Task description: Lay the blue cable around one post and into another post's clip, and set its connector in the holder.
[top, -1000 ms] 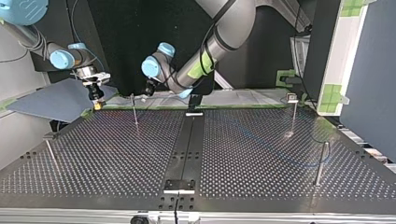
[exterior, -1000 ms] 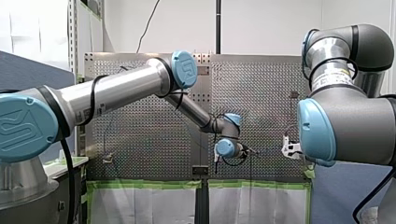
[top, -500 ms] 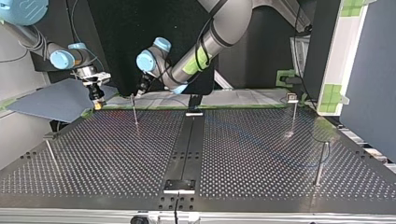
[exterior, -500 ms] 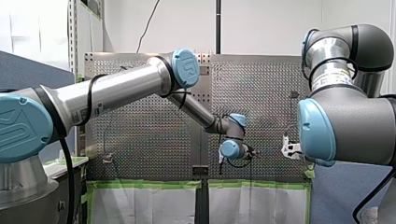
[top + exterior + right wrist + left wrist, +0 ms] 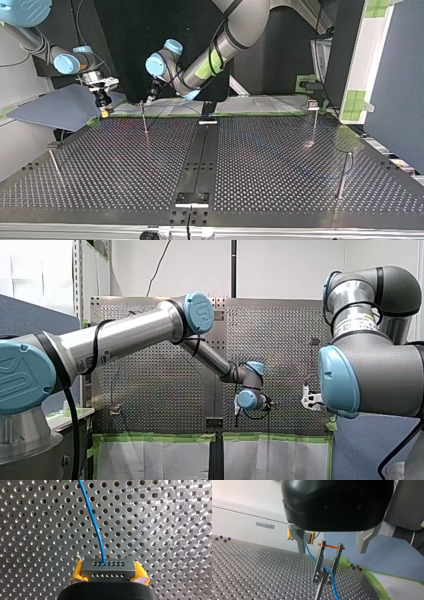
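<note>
Left wrist view, left gripper [image 5: 331,552] spread wide with nothing held, post clip [image 5: 320,563] just ahead between its fingers, blue cable [image 5: 332,582] running down between the prongs, right wrist view, right gripper [image 5: 108,576] clenched on the connector [image 5: 108,566], cable rising ahead of it.

My left gripper [image 5: 151,96] is hanging just beside the top of a thin post [image 5: 145,122] at the far side of the holey table [image 5: 125,170]. My right gripper [image 5: 103,106], showing yellow tips, is hanging further left, well apart.
</note>
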{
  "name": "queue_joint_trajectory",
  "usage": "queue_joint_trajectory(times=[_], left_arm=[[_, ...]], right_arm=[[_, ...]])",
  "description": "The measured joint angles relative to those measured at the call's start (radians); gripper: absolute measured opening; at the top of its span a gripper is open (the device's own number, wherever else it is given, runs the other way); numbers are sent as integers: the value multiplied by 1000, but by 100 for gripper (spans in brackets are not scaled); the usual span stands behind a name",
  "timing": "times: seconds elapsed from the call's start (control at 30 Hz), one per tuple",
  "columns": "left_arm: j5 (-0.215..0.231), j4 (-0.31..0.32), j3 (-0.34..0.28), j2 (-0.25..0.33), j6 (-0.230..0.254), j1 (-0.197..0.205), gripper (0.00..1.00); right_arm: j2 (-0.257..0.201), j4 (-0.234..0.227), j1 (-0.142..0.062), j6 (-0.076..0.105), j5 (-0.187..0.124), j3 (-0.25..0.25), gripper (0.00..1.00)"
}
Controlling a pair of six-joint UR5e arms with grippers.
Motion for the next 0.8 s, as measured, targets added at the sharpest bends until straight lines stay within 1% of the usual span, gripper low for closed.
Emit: queue_joint_trajectory(times=[0.2, 0.3, 0.4, 0.53, 0.63, 0.7, 0.73, 0.8], left_arm=[[-8, -1, -14, 1, 1, 0, 100], [-28, -5, -32, 15, 3, 1, 100], [-58, 0, -60, 43, 4, 1, 100], [-98, 27, -100, 82, 4, 4, 100], [-125, 52, -127, 109, 5, 8, 100], [-141, 68, -143, 126, 6, 10, 100], [-152, 78, -154, 136, 8, 12, 100], [-167, 94, -169, 152, 11, 15, 100]], right_arm=[[0, 6, 2, 0, 0, 0, 0], [0, 11, 3, 0, 0, 0, 0], [0, 20, 3, -3, 0, 0, 0], [0, 30, 3, -8, 3, 0, 0], [0, 40, 0, -15, 15, 0, 0], [0, 48, -3, -24, 31, 0, 0], [-1, 51, -5, -30, 38, 0, 0], [-5, 65, -11, -47, 58, 0, 0]])
